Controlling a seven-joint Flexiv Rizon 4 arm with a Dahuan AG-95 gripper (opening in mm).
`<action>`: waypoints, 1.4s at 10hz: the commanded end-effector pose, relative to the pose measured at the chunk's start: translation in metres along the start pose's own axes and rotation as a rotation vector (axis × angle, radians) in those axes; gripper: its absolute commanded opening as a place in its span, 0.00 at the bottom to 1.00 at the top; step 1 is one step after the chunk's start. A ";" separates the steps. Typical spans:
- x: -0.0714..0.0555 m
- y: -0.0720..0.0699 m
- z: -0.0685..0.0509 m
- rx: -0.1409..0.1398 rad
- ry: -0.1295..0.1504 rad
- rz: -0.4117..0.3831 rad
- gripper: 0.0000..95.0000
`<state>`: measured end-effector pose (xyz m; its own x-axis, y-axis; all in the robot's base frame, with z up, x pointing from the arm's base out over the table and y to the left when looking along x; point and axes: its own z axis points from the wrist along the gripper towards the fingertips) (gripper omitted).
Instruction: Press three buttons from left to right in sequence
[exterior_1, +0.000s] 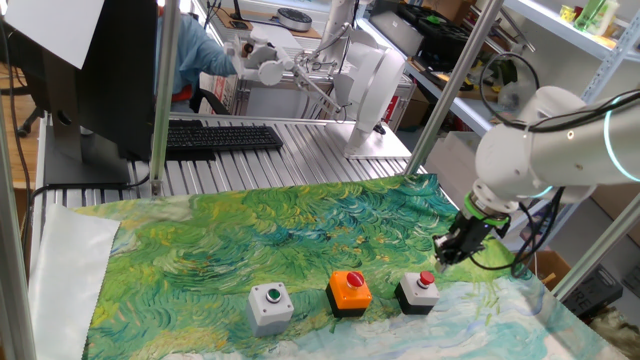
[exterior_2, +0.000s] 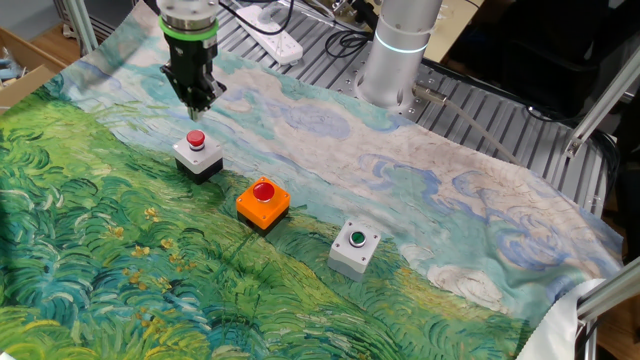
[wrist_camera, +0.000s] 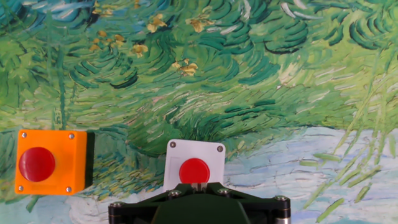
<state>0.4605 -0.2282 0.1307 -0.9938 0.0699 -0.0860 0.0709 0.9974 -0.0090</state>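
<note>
Three button boxes stand in a row on the painted cloth. The light grey box with a green cap (exterior_1: 270, 305) (exterior_2: 355, 246) is at one end. The orange box with a red cap (exterior_1: 350, 290) (exterior_2: 263, 200) (wrist_camera: 46, 162) is in the middle. The black box with a light top plate and a small red cap (exterior_1: 417, 291) (exterior_2: 197, 153) (wrist_camera: 194, 169) is at the other end. My gripper (exterior_1: 448, 252) (exterior_2: 197, 104) (wrist_camera: 198, 185) points down just above the black box's red cap, apart from it. Its fingertips touch each other; it holds nothing.
A green and blue painted cloth (exterior_1: 250, 240) covers the table. Behind it are a keyboard (exterior_1: 222, 137) and a monitor (exterior_1: 90, 70) on the slatted metal top. Upright metal frame posts (exterior_1: 160, 90) stand at the table's edges. The arm's base (exterior_2: 395, 50) is beside the cloth.
</note>
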 end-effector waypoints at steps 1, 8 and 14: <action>-0.002 0.000 0.002 -0.003 0.001 0.001 0.00; -0.001 0.000 0.020 -0.003 -0.001 0.016 0.00; -0.004 0.001 0.056 -0.004 -0.013 0.033 0.00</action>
<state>0.4683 -0.2286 0.0916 -0.9894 0.1049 -0.1004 0.1057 0.9944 -0.0023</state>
